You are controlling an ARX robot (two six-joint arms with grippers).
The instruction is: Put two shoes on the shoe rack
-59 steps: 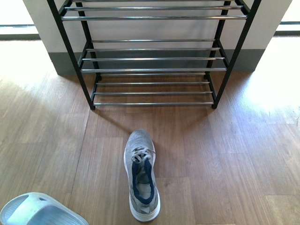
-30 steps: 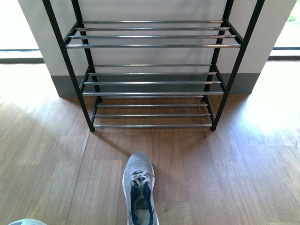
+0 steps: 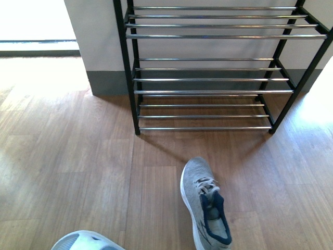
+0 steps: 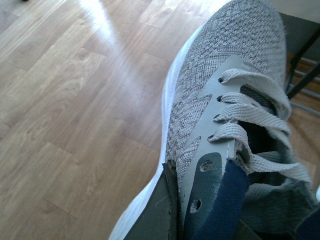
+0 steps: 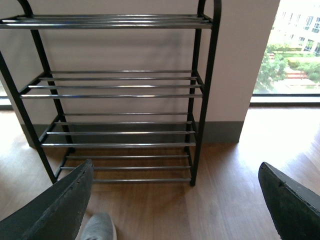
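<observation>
Footwear: one grey sneaker (image 3: 204, 208) lies on the floor (image 3: 78, 156), toe towards the shoe rack (image 3: 208, 78) and apart from it, with its heel cut by the frame edge. A pale blue slide (image 3: 86, 240) lies on the same floor, well to the sneaker's left, and only part of it is in frame.

The left wrist view shows a gripped sneaker (image 4: 225, 75) at close range. The left gripper (image 4: 197, 190) has its jaws narrow on the laced side panel, with one dark finger (image 4: 157, 210) against the outer knit. This is not the shoe seen from the front.

The right gripper (image 5: 175, 170) has its jaws wide, nothing between them, and faces the rack.

Surface: wood-look planks in mid brown, with glare patches near the glazing. The rack stands against a white wall (image 3: 99, 31) with a grey skirting (image 3: 109, 82).

Only the right wrist view shows the rack's rounded top corner, four tiers of chrome bars, a grey shoe toe (image 5: 97, 227) at the frame edge, and a window (image 5: 295, 45) onto trees and buildings. The front view shows three tiers and neither arm.
</observation>
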